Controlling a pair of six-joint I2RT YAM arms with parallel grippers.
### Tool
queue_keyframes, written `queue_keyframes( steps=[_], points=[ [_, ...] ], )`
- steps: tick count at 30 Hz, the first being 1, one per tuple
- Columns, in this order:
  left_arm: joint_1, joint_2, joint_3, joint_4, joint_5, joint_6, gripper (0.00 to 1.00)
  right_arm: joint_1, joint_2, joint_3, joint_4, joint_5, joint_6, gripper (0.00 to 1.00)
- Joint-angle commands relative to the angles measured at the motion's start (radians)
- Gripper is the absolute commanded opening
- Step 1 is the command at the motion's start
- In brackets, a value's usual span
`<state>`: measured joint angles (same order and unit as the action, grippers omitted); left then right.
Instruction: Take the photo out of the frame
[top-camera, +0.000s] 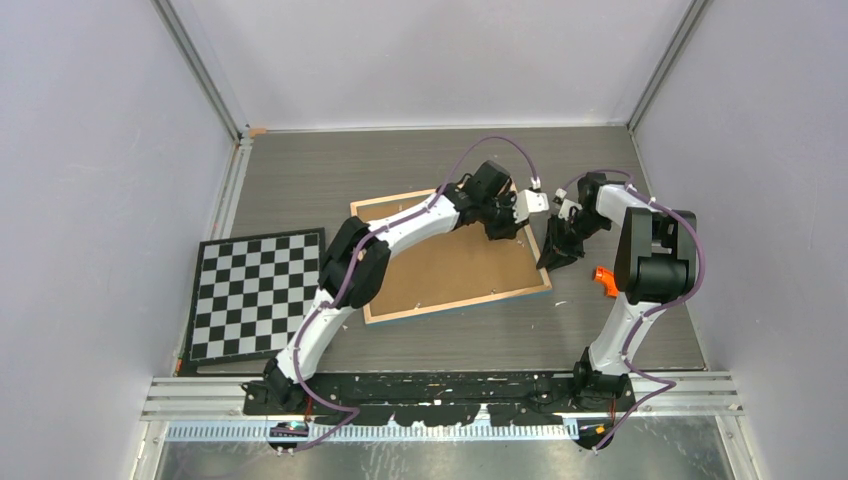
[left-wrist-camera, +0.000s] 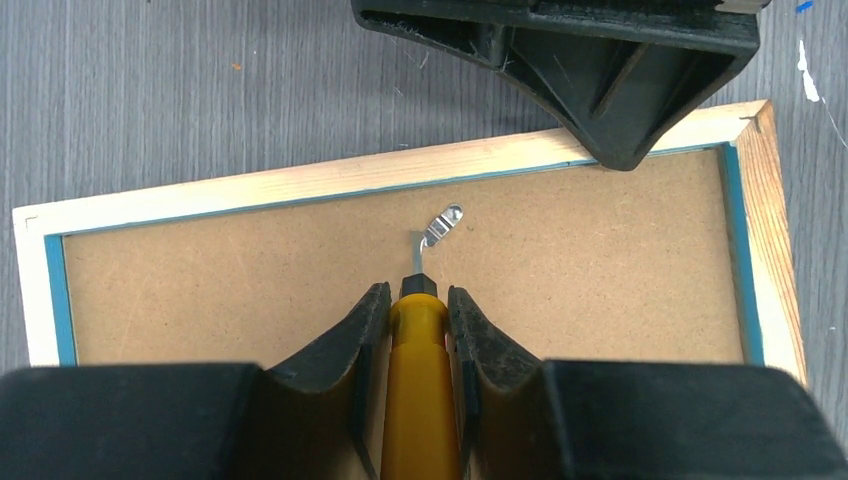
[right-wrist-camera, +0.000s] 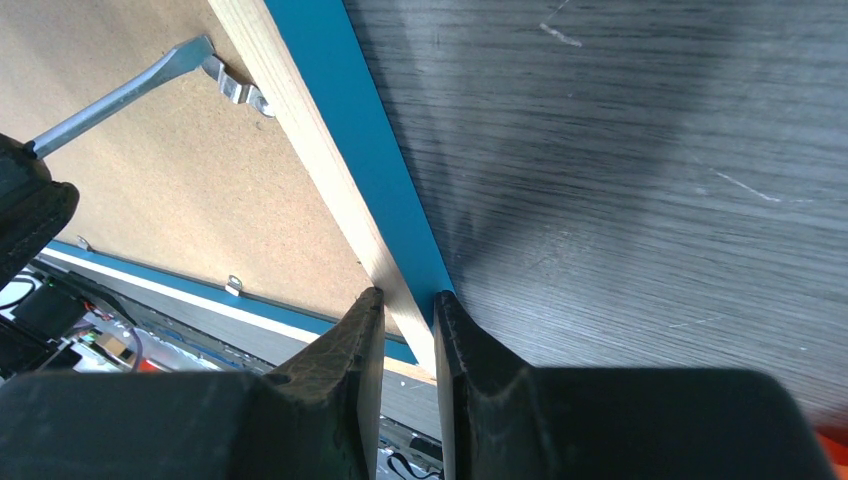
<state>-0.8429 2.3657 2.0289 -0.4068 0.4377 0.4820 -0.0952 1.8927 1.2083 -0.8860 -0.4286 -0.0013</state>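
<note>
The large rectangular frame (top-camera: 450, 268), with its light wood rim, thin blue border and brown fibreboard back, lies face down mid-table. The photo shows nowhere, so by judgement it sits under that backing, not yet freed. The left gripper (left-wrist-camera: 415, 292) is clenched around a yellow-handled flat-blade screwdriver (left-wrist-camera: 418, 390), whose tip meets a small silver metal tab (left-wrist-camera: 444, 224) at the frame's 3 o'clock edge in the overhead view. The right gripper (right-wrist-camera: 408, 300) pinches the wood rim at about 4 o'clock, apparently to steady it. The likeliest trouble is the blade skating off the tab. It comes in at a slant, so a sideways push could gouge the fibreboard or carry on toward the right gripper, which is close by at the rim. If the pinch on that thin rim slips, the frame could swivel on the grey wood-grain table (right-wrist-camera: 650, 200) rather than the tab turning. Both wrist views show the blade's end against the tab, and only the right one shows a further tab on the adjoining edge. Only the left wrist view shows the yellow handle, and only the overhead view takes in the black-and-white checkerboard (top-camera: 255, 292) at the frame's 9 o'clock.
</note>
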Motion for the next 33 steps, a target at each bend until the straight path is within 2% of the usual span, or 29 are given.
queue_keyframes(
  steps=[1, 7, 9, 12, 16, 21, 25, 27, 33],
  points=[
    [0.017, -0.038, 0.029, -0.091, 0.056, -0.03, 0.0, 0.025, 0.042, -0.022, 0.06, 0.105, 0.005, 0.03],
    [0.094, -0.095, 0.016, -0.023, 0.123, -0.231, 0.0, 0.067, -0.017, -0.01, 0.097, 0.134, 0.009, 0.29],
    [0.125, -0.131, -0.015, 0.004, 0.139, -0.283, 0.0, 0.094, -0.027, -0.006, 0.106, 0.157, 0.007, 0.34],
    [0.168, -0.198, -0.08, 0.036, 0.157, -0.342, 0.0, 0.167, -0.016, 0.001, 0.115, 0.201, 0.006, 0.35],
    [0.227, -0.279, -0.161, 0.052, 0.184, -0.414, 0.0, 0.209, 0.023, 0.02, 0.122, 0.299, -0.013, 0.33],
    [0.282, -0.393, -0.281, 0.06, 0.192, -0.438, 0.0, 0.213, 0.073, 0.068, 0.124, 0.367, -0.108, 0.2],
    [0.326, -0.474, -0.372, 0.066, 0.187, -0.452, 0.0, 0.213, 0.102, 0.114, 0.146, 0.394, -0.342, 0.05],
    [0.351, -0.503, -0.404, 0.063, 0.186, -0.467, 0.0, 0.204, 0.125, 0.153, 0.129, 0.359, -0.47, 0.01],
    [0.409, -0.577, -0.477, 0.038, 0.174, -0.477, 0.0, 0.134, 0.233, 0.346, 0.032, 0.261, -0.799, 0.01]
  ],
)
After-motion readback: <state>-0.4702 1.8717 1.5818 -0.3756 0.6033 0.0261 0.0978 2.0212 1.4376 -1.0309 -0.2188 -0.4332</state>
